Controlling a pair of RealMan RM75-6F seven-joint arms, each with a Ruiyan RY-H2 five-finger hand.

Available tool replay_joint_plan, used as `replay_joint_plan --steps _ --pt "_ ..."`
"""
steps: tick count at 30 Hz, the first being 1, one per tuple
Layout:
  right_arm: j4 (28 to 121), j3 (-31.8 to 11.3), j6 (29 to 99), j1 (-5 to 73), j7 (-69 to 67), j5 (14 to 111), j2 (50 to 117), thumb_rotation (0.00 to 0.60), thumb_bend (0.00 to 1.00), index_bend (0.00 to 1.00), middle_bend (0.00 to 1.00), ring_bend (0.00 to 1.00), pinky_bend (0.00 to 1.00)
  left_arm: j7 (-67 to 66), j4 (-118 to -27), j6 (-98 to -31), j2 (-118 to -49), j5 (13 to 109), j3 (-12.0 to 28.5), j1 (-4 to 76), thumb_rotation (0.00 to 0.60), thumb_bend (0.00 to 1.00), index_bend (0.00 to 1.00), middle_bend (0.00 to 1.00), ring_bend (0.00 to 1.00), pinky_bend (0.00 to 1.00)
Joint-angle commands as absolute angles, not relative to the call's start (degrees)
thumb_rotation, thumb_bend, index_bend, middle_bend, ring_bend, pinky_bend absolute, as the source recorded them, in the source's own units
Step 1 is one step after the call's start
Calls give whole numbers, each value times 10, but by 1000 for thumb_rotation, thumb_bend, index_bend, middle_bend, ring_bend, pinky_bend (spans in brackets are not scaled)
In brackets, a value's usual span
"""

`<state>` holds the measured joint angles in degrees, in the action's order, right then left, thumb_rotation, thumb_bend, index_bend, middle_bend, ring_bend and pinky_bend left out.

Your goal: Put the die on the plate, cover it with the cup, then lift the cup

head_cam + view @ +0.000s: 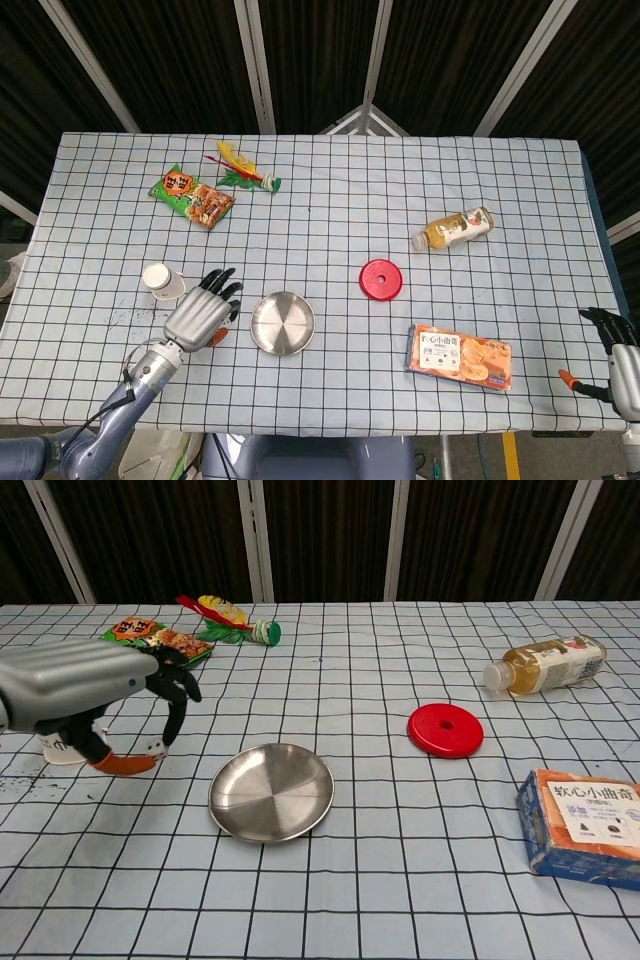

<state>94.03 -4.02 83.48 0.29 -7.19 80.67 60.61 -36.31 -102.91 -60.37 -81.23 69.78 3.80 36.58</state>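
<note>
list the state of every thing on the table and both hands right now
left hand: raised off the table, pinching the die
die: held in the air, left of the plate
plate: empty, flat on the table
cup: standing on the table
bottle: lying on its side, cap on
red lid: flat on the table
cookie box: flat, closed
snack bag: flat, sealed
right hand: at the table's edge, holding nothing
</note>
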Motion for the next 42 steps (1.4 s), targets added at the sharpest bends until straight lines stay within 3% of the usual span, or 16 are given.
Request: replay_joint_plan --steps 1,6,12,29,34,37,39,42 --pt "940 -41 835 3 -73 805 606 600 96 213 189 151 0 -364 -1017 -581 -846 681 67 396 600 491 535 192 0 99" --pt "937 -43 835 1 -80 801 604 600 96 213 189 151 0 -378 -955 -539 -912 641 96 443 600 492 535 192 0 99" --pt "934 -46 837 -1 -89 798 601 600 96 213 189 151 0 -407 -901 -518 -976 602 98 478 600 491 535 195 0 99" --pt "937 -46 839 -4 -95 797 597 600 96 213 189 151 0 -437 -878 -529 -988 556 79 486 600 488 544 198 0 98" --pt "937 -47 839 -4 -94 797 598 600 97 213 189 151 0 -442 -876 -526 -985 546 72 486 600 378 400 152 0 84" --pt "936 -47 839 -4 -92 797 598 600 96 213 189 151 0 -454 -876 -518 -978 531 66 490 600 239 141 51 0 60" --pt "937 -47 840 -4 -90 796 599 600 96 213 189 151 0 -460 -880 -516 -975 522 65 493 600 191 48 13 0 52" --pt "937 -48 841 -4 -88 796 600 600 97 213 189 151 0 -449 -893 -516 -969 524 70 495 600 162 0 0 0 42"
